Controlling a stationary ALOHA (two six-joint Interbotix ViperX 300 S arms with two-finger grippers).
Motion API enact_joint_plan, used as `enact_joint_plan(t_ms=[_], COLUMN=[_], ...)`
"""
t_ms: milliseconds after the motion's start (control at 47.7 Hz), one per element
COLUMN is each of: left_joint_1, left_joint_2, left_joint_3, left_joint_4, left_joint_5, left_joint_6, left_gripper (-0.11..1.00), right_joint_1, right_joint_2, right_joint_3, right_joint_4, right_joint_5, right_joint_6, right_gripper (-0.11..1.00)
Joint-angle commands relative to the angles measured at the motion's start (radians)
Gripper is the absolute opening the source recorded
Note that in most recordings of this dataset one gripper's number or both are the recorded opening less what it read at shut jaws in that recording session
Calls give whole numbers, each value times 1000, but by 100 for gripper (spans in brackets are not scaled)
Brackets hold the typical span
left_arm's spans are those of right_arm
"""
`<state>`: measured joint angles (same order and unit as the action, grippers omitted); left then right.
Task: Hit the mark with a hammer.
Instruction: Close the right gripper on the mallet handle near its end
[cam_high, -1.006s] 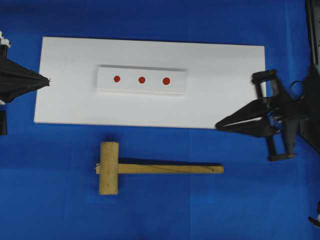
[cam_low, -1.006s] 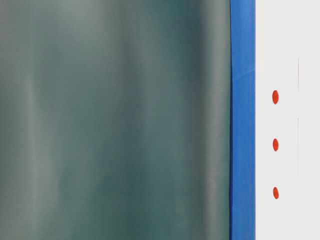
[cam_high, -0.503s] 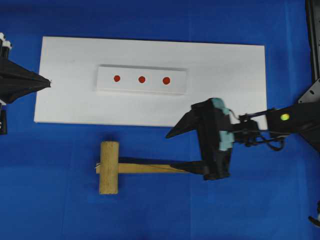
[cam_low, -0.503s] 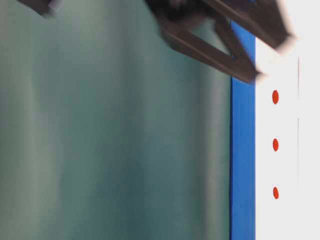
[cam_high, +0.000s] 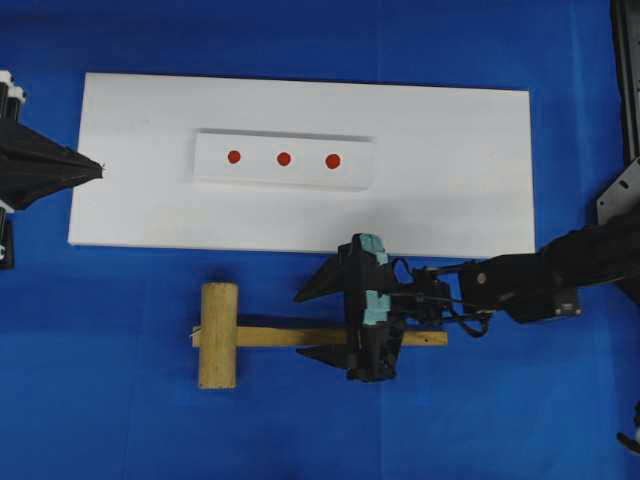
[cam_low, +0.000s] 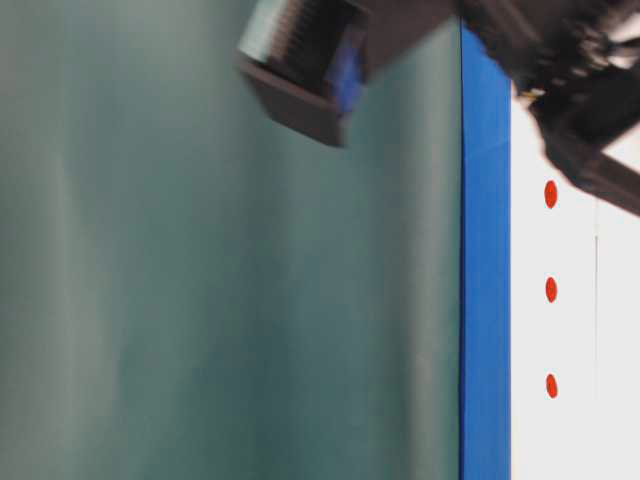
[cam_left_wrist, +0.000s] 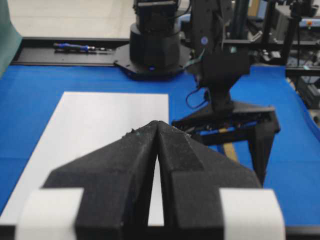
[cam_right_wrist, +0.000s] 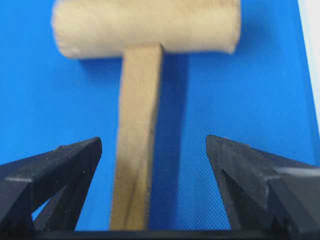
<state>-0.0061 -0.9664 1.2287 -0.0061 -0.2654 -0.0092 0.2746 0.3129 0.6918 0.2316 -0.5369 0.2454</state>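
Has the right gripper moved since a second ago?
Yes. In the overhead view the right gripper has come leftward from beside the white board's right end and now straddles the hammer handle, jaws open.

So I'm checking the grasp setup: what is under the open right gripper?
The pale wooden mallet's squared handle lies on the blue cloth between the open right gripper fingers, untouched. The gripper body covers part of the handle in the overhead view.

Light was bright and even, with short soft shadows under the hammer (cam_high: 300, 337); the table-level view was motion-blurred, and the right wrist close-up ran soft
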Motion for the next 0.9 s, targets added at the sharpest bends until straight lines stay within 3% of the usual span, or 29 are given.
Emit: enact_joint_plan(t_ms=[0, 335, 419, 545, 629, 880], left_joint_1=[-3, -2, -2, -2, -2, -2], left_joint_2=[3, 0, 0, -2, 0, -2], left_joint_3=[-8, -6, -6, -6, -6, -6], left_joint_4=[-2, -2, -2, -2, -2, -2], left_joint_5=[-5, 8, 8, 8, 8, 18], left_joint_6=[-6, -6, -6, -6, -6, -6], left_gripper=[0, 0, 0, 0, 0, 0], right_joint_1=[11, 34, 35, 41, 41, 38], right_joint_2=[11, 41, 41, 38, 34, 0], right_joint_3=[-29, -38, -37, -34, -34, -40], right_joint_4=[15, 25, 21, 18, 17, 17], right_joint_5=[-11, -6, -5, -5, -5, -5], right_joint_6=[-2, -15, -15, -17, -17, -17], right_gripper=[88, 83, 68, 31, 12, 10])
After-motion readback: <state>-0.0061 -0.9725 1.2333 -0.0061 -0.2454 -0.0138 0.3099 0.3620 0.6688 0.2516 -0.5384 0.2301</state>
